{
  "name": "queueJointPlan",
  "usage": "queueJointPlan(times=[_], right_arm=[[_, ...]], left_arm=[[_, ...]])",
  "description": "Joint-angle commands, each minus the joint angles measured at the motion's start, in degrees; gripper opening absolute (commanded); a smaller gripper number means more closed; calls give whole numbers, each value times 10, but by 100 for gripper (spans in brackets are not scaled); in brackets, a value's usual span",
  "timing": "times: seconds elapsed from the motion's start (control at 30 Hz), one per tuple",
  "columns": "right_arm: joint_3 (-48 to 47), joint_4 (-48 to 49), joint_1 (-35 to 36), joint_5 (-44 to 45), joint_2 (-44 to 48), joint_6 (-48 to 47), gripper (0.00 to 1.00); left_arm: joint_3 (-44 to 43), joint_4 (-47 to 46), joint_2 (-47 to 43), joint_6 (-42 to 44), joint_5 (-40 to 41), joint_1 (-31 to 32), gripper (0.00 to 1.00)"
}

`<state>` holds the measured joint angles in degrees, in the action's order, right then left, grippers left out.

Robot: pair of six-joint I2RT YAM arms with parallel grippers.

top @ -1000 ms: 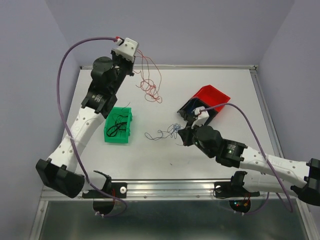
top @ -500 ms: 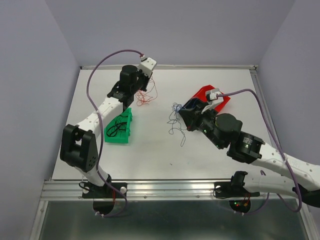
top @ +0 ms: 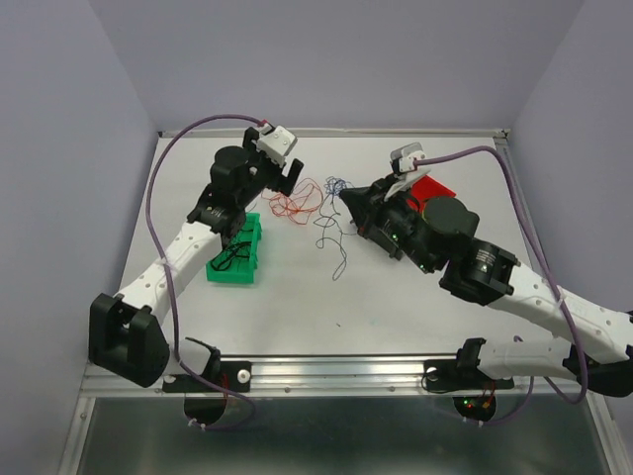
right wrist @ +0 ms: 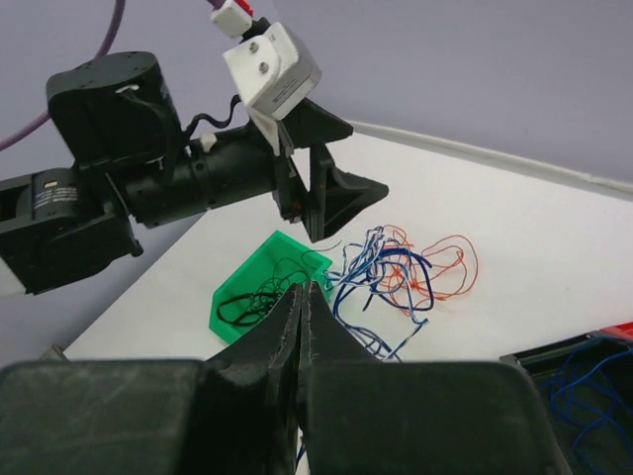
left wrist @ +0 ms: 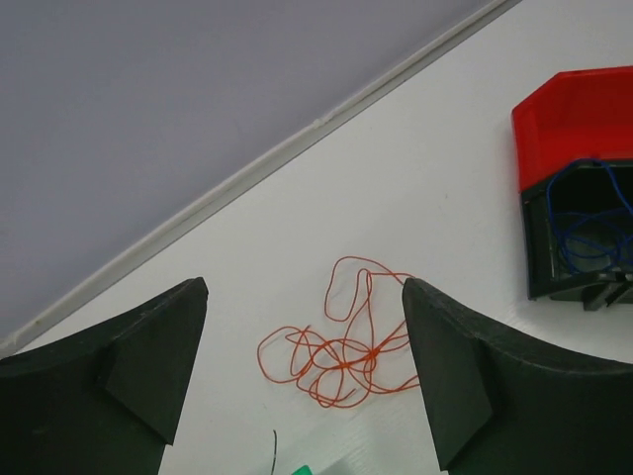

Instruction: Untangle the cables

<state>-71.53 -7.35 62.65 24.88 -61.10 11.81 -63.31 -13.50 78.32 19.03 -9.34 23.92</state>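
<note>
My left gripper stands open above the red cable, which lies in loose loops on the white table, touching neither finger. The right gripper is shut on the blue cable, whose strands dangle from its tip in the air above the table. A black cable is curled inside the green bin. More blue cable lies in the black part of the red bin.
The red bin sits at the back right, largely hidden behind my right arm. The green bin is just below the left arm's wrist. A raised rail runs along the table's far edge, with purple walls around.
The left gripper opened and let go of the red cable, which now lies on the table. The right gripper carried the blue cable back and left, close to the red one.
</note>
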Motion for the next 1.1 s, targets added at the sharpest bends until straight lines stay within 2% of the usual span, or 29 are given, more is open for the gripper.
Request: queueJointPlan(times=[0.0,0.1,0.2,0.33,0.5,0.6,0.73,0.87,1.07], right_arm=[[-74,9,2,-29,-35,-51,0],[-102,9,2,-24,-50,-64,0],[-91,16,2,-9,-48,-72,0],[-71,37,2,15,-51,-83,0],[-66,45,2,31,-50,-88,1],[-47,68,2,61,-40,-94,1],[-45,68,2,57,-38,-96,1],[-43,68,2,62,-38,-96,1],[-44,69,2,68,-42,-94,1]], left_arm=[[30,-59,-55,16,-68,1,92],[88,-93,-89,19,-121,0,92],[143,-158,-123,3,-154,-1,96],[153,-175,-137,-28,-172,-2,97],[172,-194,-141,-49,-233,-4,96],[194,-223,-159,-67,-222,-6,96],[215,-259,-195,-90,-172,-11,96],[224,-269,-208,-87,-260,-14,99],[223,-270,-200,-91,-345,-13,99]])
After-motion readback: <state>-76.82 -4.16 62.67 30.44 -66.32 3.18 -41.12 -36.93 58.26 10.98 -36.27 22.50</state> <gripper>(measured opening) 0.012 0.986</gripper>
